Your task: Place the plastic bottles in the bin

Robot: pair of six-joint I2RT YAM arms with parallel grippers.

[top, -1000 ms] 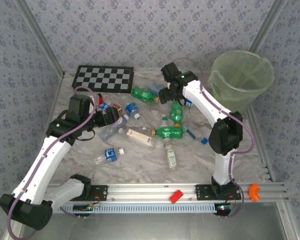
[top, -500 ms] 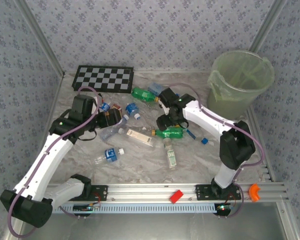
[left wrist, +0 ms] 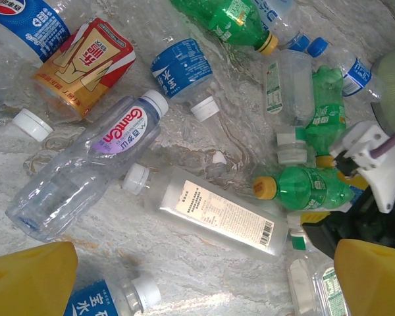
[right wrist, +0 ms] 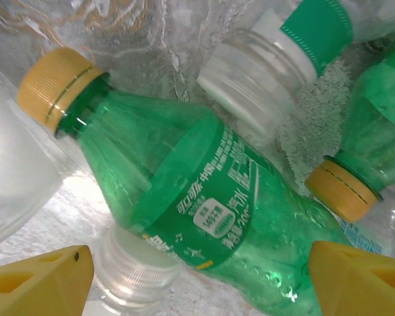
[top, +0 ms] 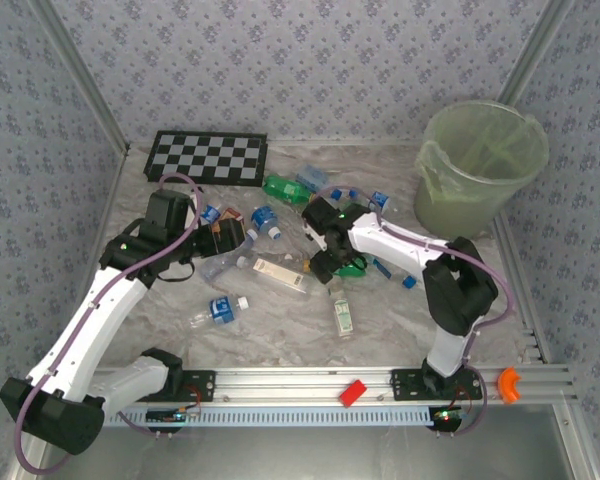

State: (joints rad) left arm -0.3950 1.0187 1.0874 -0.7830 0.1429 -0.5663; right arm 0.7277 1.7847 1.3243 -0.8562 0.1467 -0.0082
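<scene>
In the right wrist view the right gripper [right wrist: 201,280], its yellow fingers spread and empty at the lower corners, hangs just over a green plastic bottle with a yellow cap [right wrist: 204,191]. The bottle's long axis runs from the cap at upper left to the base at lower right, slantwise to the closing line. In the top view its arm [top: 400,238] folds at the elbow right of centre, forearm reaching left. The left gripper [left wrist: 201,283], also spread, is farther off over clear bottles [left wrist: 85,178]. The round pale-green translucent bin [top: 470,205] stands upper right, well apart.
</scene>
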